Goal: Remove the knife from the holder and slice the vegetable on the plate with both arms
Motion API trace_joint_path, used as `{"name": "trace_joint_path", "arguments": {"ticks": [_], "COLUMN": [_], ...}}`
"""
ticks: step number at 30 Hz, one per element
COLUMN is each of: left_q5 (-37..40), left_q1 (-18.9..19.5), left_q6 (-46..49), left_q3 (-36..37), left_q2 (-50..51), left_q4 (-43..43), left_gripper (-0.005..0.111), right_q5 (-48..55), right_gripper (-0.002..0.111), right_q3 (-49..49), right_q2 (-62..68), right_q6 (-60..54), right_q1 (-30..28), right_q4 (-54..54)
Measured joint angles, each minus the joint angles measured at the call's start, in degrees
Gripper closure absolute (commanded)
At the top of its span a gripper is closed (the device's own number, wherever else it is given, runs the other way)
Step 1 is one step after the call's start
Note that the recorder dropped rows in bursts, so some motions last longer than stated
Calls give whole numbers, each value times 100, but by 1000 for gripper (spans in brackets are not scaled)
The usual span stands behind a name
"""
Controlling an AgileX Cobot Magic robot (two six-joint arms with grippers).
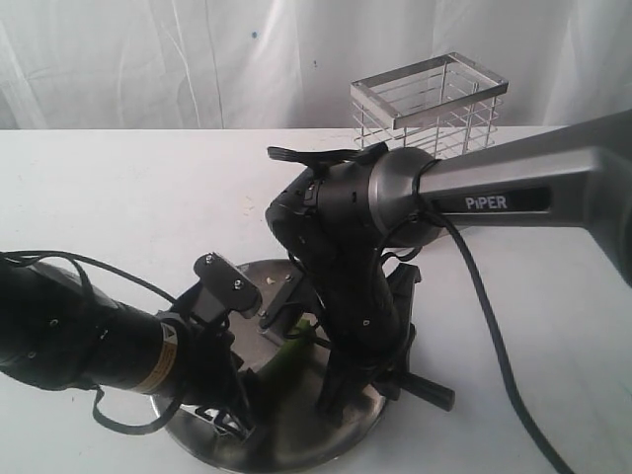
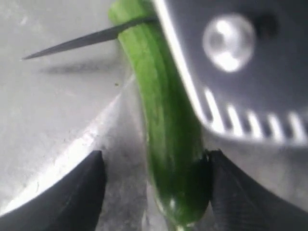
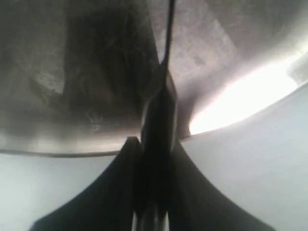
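The green vegetable (image 2: 163,130) lies on the steel plate (image 1: 296,444); in the exterior view only a bit of the vegetable (image 1: 286,344) shows between the arms. My left gripper (image 2: 154,156) is open around its end, with one finger (image 2: 231,192) touching it and the other finger (image 2: 72,192) apart. The knife (image 3: 161,110) is in my right gripper (image 3: 156,144), which is shut on the black handle. Its dark blade (image 2: 77,42) rests across the far part of the vegetable. The handle end (image 1: 433,391) sticks out from my right gripper (image 1: 385,380) past the plate's rim.
The chrome wire holder (image 1: 430,104) stands at the back right of the white table (image 1: 118,207) and shows nothing in it. The grey PIPER link (image 1: 513,193) reaches in from the right, with a black cable (image 1: 499,355) hanging below it.
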Motion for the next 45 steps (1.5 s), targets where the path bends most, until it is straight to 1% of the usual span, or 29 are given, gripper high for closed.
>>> {"name": "trace_joint_path", "arguments": {"ticks": [2,4,7,20,32,38,45], "left_q5": [0,23,61,254,318,307,294], "left_q1": [-4,-18,-26,-26,-26,-26,-26], "left_q6": [0,0,0,0,0,0,0], "left_q3": [-56,-91,-100,-114,-114,-124,-124], "left_q2": [62,89,99,113,113,113,113], "left_q4": [-82,-175,-345,-1017,-1153,-1153,-1163], "left_gripper": [63,72,79,79,79,79,79], "right_q5": [8,8,8,-26,-51,-129,-21], "right_gripper": [108,108,108,108,108,108,108], "right_q3": [0,0,0,0,14,414,544], "right_q2": [0,0,0,0,0,-70,-78], "right_q6": [0,0,27,47,34,34,34], "right_q1": [0,0,0,0,0,11,11], "right_q4": [0,0,-21,-199,-490,-921,-1213]}}
